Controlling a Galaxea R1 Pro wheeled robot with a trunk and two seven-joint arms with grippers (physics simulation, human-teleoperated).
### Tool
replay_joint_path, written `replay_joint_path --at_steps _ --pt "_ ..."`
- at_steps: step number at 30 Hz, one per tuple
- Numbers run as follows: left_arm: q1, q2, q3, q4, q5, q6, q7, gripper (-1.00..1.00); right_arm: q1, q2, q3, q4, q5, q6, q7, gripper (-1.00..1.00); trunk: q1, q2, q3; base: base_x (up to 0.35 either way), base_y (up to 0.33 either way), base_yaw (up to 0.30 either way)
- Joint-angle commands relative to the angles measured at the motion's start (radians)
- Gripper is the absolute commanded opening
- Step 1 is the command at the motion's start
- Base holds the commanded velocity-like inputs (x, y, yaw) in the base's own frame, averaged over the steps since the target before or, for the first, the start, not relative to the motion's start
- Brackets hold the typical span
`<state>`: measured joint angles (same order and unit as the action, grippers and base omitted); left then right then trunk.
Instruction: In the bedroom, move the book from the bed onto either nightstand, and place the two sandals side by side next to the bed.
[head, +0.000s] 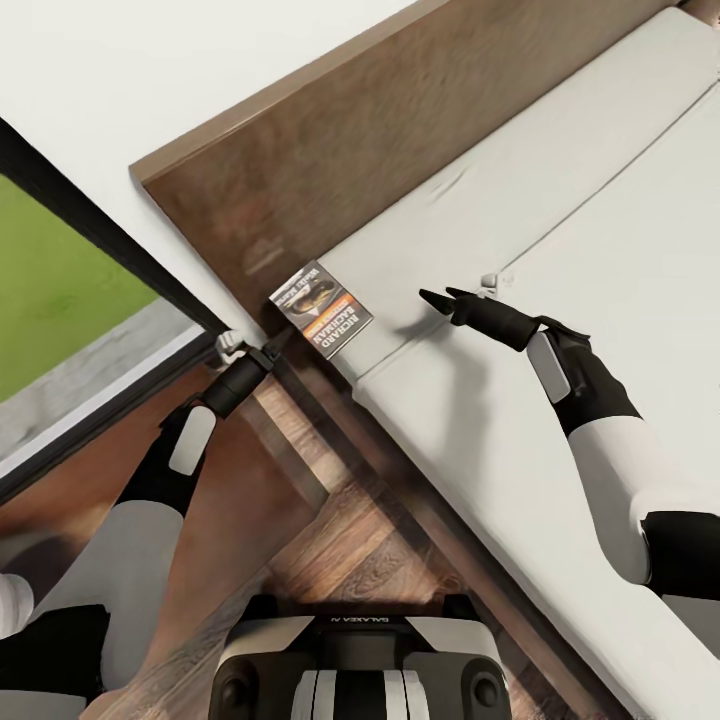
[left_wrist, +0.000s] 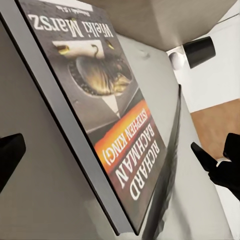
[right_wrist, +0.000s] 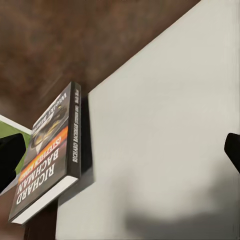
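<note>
The book (head: 322, 307), a dark paperback with an orange band, lies on the corner of the bed's grey mattress (head: 600, 260) next to the headboard (head: 330, 130), its edge overhanging. My left gripper (head: 262, 352) is open just below the book's near corner; in the left wrist view the book (left_wrist: 107, 105) looms close ahead of the left fingertip (left_wrist: 10, 155). To the book's right, my right gripper (head: 436, 296) hovers open over the mattress and points at it. The right wrist view shows the book (right_wrist: 50, 160) at the mattress edge (right_wrist: 165, 125). The sandals are out of view, but the nightstand's top shows under my left arm.
A dark-framed window (head: 110, 250) showing grass (head: 50, 290) stands at the left beside a white wall (head: 150, 70). Wood-plank floor (head: 350, 540) lies between my base (head: 350, 660) and the bed's dark side rail (head: 450, 530).
</note>
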<state>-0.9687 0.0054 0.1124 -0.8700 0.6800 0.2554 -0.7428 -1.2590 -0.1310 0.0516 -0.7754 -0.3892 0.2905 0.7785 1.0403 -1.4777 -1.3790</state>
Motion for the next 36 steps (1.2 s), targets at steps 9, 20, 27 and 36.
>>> replay_joint_path --at_steps 9,20,27,36 --pt "0.000 0.001 0.001 0.000 0.009 0.010 -0.003 1.00 0.000 -0.001 0.003 0.001 -0.011 -0.010 -0.001 1.00 0.000 0.000 -0.002 0.000 0.000 -0.054" --pt "0.000 0.001 0.054 0.007 0.010 0.011 -0.016 1.00 0.000 -0.001 0.004 0.002 -0.011 -0.011 -0.002 1.00 0.000 0.000 -0.002 0.000 0.000 -0.003" --pt "0.000 0.002 0.062 0.016 0.033 0.010 -0.028 1.00 0.000 -0.001 0.004 0.003 -0.011 -0.011 -0.006 1.00 0.000 0.000 -0.002 0.000 0.000 0.000" --pt "0.000 0.001 0.090 0.034 0.046 0.007 -0.028 1.00 0.000 -0.001 0.004 0.001 -0.011 -0.011 -0.005 1.00 0.000 0.000 -0.002 0.000 0.000 0.000"
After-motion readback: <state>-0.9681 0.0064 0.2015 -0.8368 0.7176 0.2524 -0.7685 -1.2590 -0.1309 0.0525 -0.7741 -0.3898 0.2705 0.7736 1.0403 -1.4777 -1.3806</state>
